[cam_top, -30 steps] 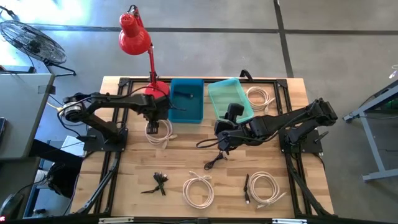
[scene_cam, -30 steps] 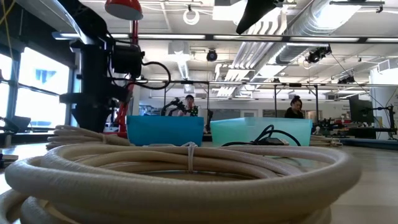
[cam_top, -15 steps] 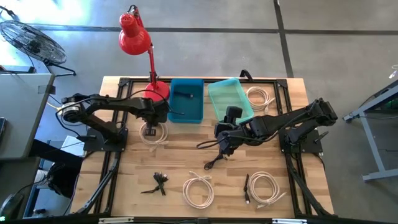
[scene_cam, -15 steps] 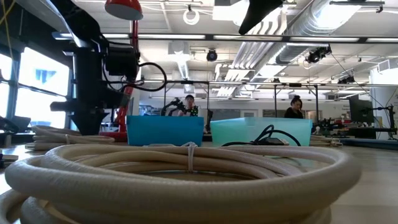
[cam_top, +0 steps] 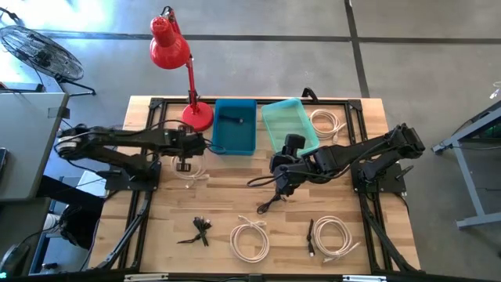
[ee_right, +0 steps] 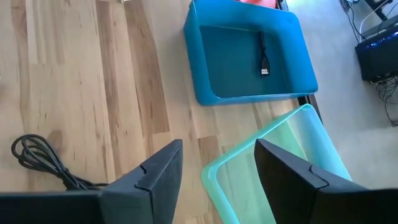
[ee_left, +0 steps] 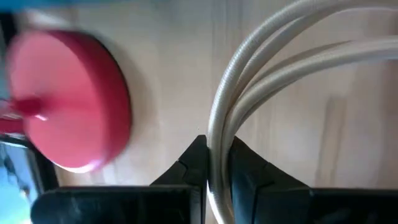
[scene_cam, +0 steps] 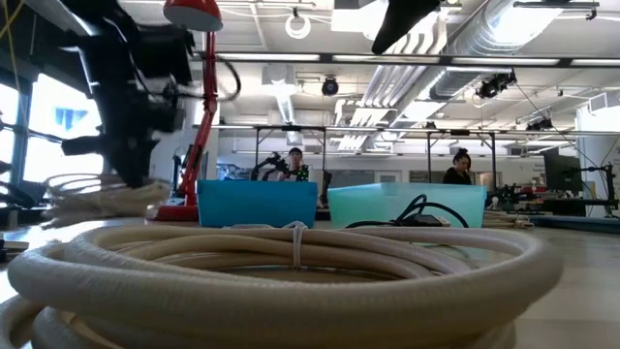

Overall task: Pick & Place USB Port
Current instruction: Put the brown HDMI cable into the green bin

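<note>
Pulled back toward its own side, the left gripper [ee_left: 214, 163] now sits just left of the blue bin [cam_top: 235, 125], clamped on a strand of the cream cable coil [cam_top: 188, 167], which looks lifted in the low view. Judged from that, a handover to the right gripper comes next. Right of the blue bin, the right gripper [ee_right: 217, 165] waits part open, empty, beside the green bin [cam_top: 288, 124].

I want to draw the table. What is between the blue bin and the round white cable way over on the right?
The pale green bin sits between the blue bin and that white cable coil, seen in the high view.
</note>
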